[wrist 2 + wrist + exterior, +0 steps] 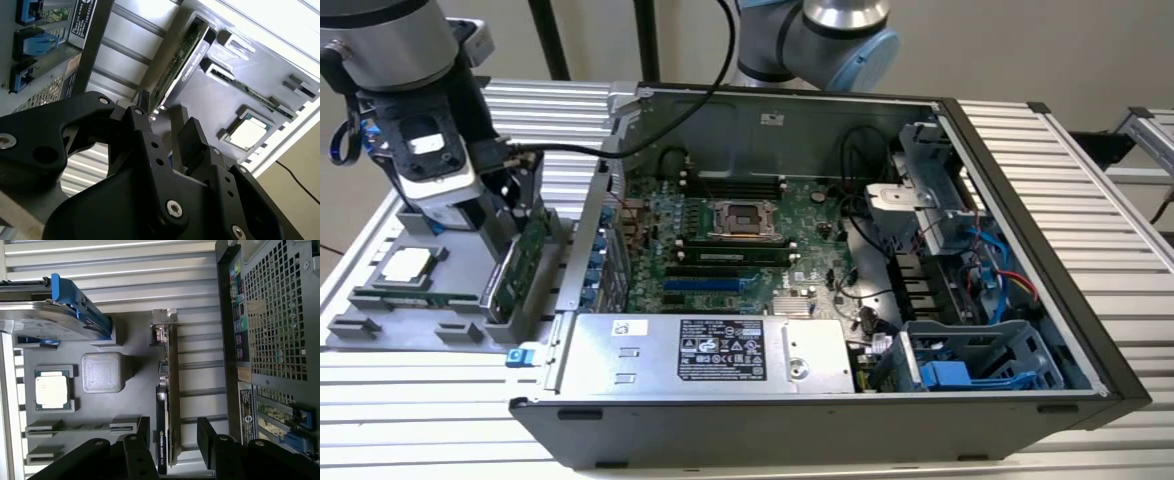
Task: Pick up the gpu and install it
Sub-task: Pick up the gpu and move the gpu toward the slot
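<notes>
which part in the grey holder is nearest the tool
The gpu, the green card standing on edge: the open tool straddles it. The cpu and the blue-railed hard drive sit off to one side.

The arm (pixel 394 45) hangs at the exterior view's upper left, wrist pointing straight down. In the first wrist view its gripper (pixel 173 427) holds black fingers (pixel 205 429) spread wide apart.

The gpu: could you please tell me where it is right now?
The gpu stands on edge in the grey tray at the exterior view's left, beside the open computer case, directly under the gripper.
</notes>
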Controlling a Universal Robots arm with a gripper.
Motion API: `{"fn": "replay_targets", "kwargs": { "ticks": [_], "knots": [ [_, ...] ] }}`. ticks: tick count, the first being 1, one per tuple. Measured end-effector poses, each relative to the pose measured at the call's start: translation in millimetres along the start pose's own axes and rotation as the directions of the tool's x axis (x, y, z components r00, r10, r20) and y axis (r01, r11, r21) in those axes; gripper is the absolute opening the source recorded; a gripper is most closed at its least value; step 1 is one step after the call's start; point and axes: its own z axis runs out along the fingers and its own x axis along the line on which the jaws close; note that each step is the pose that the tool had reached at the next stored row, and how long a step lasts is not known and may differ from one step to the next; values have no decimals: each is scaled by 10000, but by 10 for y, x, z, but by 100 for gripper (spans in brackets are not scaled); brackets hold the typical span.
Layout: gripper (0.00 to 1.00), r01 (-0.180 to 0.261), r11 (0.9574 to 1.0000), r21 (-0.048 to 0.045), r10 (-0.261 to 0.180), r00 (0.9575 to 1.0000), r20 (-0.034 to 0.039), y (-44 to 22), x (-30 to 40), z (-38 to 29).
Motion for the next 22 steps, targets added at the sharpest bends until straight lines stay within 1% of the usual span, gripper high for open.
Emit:
{"fn": "replay_targets", "kwargs": {
  "ticks": [15, 22],
  "knots": [
    [100, 0, 10000, 1, 0, 10000, 1, -9, 33, 102],
    [100, 0, 10000, 0, 0, 10000, 1, -11, 36, 154]
  ]
}}
